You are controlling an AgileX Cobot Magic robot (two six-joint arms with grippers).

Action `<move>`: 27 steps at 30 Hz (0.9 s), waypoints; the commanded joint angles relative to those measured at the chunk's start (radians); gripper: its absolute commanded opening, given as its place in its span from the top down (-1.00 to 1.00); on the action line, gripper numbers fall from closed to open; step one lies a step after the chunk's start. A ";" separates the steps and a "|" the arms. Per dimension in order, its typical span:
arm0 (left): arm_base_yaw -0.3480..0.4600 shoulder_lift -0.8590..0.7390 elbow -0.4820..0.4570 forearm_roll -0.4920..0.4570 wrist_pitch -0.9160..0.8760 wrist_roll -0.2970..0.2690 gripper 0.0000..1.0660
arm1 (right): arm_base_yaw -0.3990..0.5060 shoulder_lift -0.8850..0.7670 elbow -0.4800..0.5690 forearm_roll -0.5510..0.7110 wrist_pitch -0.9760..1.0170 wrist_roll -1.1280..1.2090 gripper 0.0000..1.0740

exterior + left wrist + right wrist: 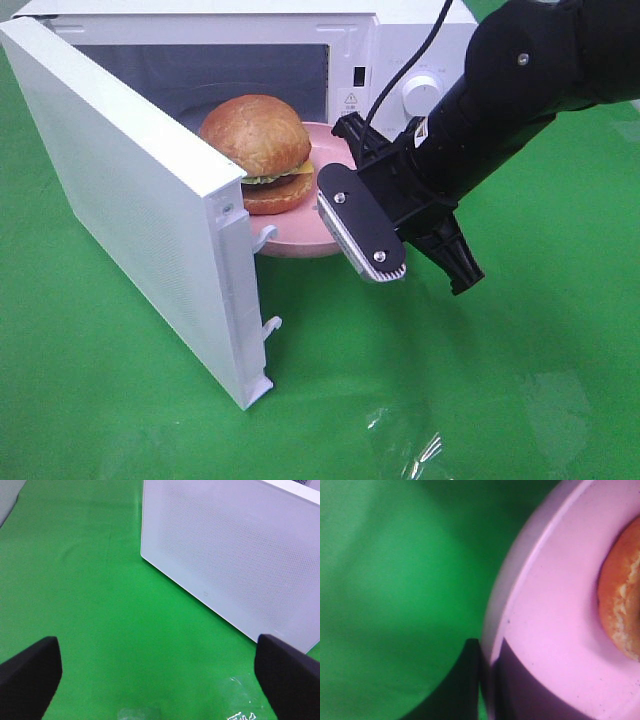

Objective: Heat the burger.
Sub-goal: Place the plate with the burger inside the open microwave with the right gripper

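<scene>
The burger [258, 148], with a glossy brown bun and green-yellow filling, sits on a pink plate [298, 238] at the mouth of the open microwave [400, 60]. My right gripper [324, 208] is shut on the plate's near right rim. The right wrist view shows the right gripper [487, 680] astride the plate [555, 630] rim, with the burger [622, 600] at the edge. My left gripper [160, 680] is open and holds nothing. It hovers over the green cloth facing the outside of the microwave door [235, 555]. It is out of the exterior high view.
The white microwave door [130, 190] swings out to the left of the plate. A control knob [420, 95] sits on the microwave's right panel. Crumpled clear plastic [415, 440] lies on the green cloth in front, and the left wrist view also shows this plastic [235, 692].
</scene>
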State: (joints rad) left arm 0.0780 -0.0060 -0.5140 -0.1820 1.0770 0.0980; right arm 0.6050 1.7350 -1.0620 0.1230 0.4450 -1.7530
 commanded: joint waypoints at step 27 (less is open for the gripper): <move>0.003 -0.015 -0.001 -0.004 -0.008 -0.005 -0.81 | 0.033 0.232 -0.335 -0.067 -0.012 0.086 1.00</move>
State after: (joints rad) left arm 0.0780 -0.0060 -0.5140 -0.1820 1.0770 0.0980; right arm 0.6420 1.9630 -1.3500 0.0850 0.4940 -1.7140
